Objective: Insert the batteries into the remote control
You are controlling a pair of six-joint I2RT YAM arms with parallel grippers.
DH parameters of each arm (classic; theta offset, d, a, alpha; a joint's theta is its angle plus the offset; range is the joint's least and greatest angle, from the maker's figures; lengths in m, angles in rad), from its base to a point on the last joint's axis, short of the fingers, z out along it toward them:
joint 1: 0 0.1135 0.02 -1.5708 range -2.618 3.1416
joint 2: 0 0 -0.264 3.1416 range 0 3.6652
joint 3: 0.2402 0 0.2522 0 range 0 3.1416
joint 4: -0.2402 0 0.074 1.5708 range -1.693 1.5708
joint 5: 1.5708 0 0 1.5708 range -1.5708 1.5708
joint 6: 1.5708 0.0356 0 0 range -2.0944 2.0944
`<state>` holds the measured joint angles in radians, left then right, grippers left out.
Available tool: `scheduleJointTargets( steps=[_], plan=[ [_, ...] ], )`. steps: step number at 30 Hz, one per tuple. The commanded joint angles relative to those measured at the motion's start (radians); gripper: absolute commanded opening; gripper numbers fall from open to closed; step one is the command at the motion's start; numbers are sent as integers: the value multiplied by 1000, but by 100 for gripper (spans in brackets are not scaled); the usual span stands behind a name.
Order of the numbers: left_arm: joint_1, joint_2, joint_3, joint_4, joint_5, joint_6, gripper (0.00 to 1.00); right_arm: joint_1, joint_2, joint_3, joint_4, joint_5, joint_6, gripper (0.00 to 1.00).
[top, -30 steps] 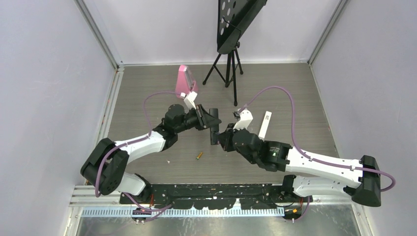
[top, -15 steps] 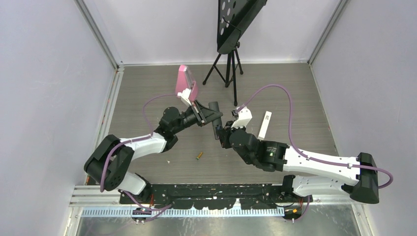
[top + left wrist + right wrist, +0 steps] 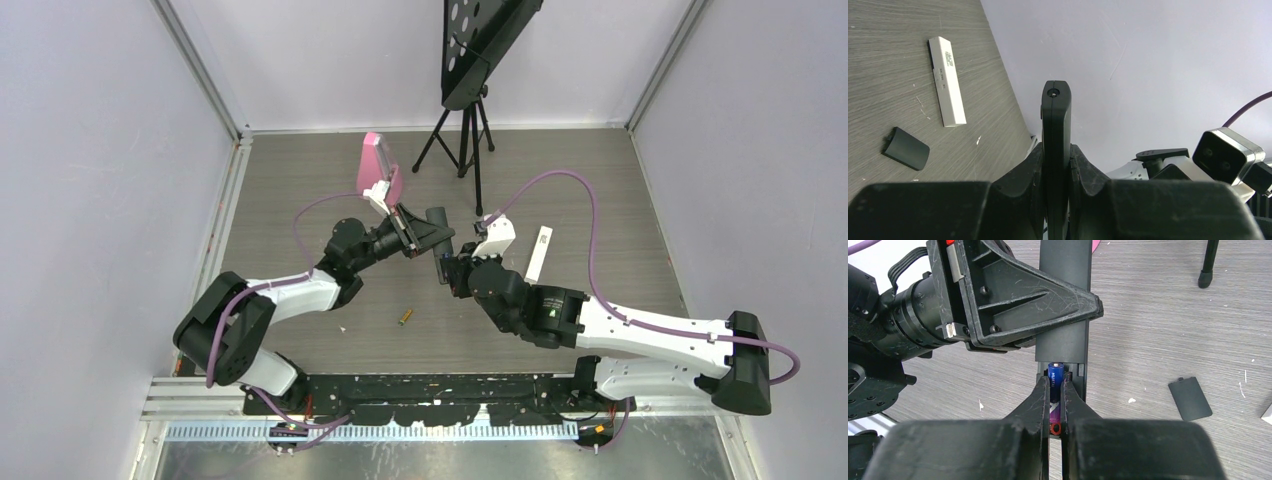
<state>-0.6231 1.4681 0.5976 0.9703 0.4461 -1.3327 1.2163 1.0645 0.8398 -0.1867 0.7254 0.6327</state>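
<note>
Centre of top view: remote control clamped by left gripper; right gripper at its lower end. Gold battery lies apart, lower left. L wrist view: remote edge-on, mid-frame, btwn closed fingers. R wrist view: right gripper pinches purple battery at remote's open compartment, centre; back cover at right.

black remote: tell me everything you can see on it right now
The black remote control is a slim matte bar, plastic by the look, held off the table, clamped across its flat faces by the shut left gripper. The left wrist view shows it edge-on, a small round hole at its end. Its back faces the right wrist camera: battery bay open, its cover lying apart on the table. The right gripper holds a purple-blue battery, tip in that bay.
</note>
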Motion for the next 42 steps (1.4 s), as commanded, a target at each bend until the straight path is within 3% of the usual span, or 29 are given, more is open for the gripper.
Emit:
scheduleJointTargets(
  steps=[1,22,34,42],
  plan=[
    [-1,4,5,61,-1,-15,0,3,-15,26,60,47,0,0],
    [-1,-28,19,16,-16,-11,0,3,-15,20,-40,-104,22,5],
    [-1,-31,13,39,24,-9,0,2,1,119,-131,3,32,28],
    [0,-29,12,53,29,-19,0,2,37,166,-166,-6,22,33]
  ],
)
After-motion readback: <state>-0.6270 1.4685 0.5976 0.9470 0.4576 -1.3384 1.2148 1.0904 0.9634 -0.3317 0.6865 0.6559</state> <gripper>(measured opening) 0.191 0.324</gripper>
